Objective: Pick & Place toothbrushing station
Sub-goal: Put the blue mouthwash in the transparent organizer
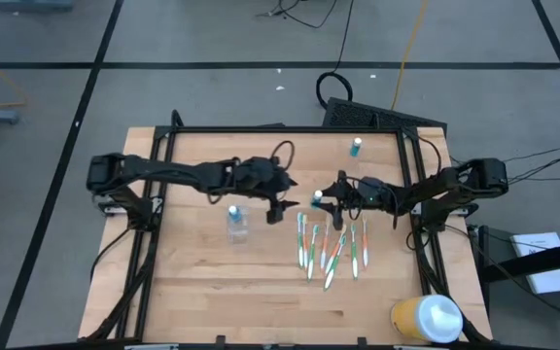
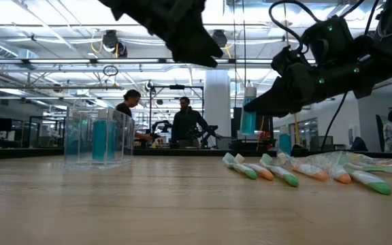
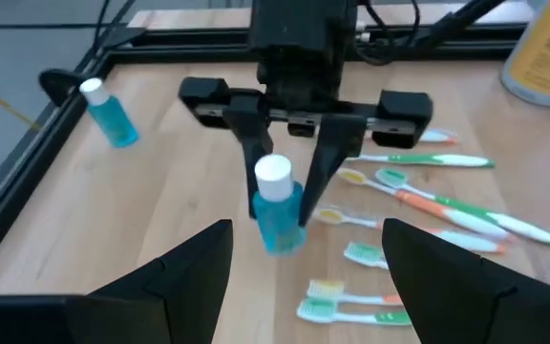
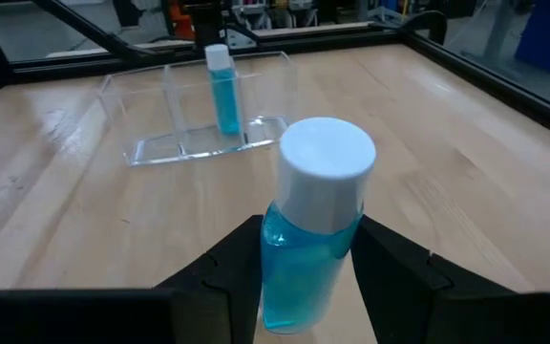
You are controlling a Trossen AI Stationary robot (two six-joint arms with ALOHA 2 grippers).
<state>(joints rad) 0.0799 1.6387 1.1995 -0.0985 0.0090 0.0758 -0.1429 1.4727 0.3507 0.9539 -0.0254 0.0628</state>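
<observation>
The right gripper (image 4: 304, 277) was clamped on a blue tube (image 4: 311, 229) lifted above the table (image 1: 212, 282), probably to carry it to the clear holder (image 1: 237, 224), while the left gripper (image 1: 278, 209) moved in toward the tube, spread open and empty.

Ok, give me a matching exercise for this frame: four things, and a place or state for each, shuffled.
1 clear cup
2 toothbrushes
3 yellow container
4 right gripper

a lying flat on the table
b fingers shut on blue tube
c another tube standing inside
d table corner by the right arm

Pairs: 1c, 2a, 3d, 4b
</observation>
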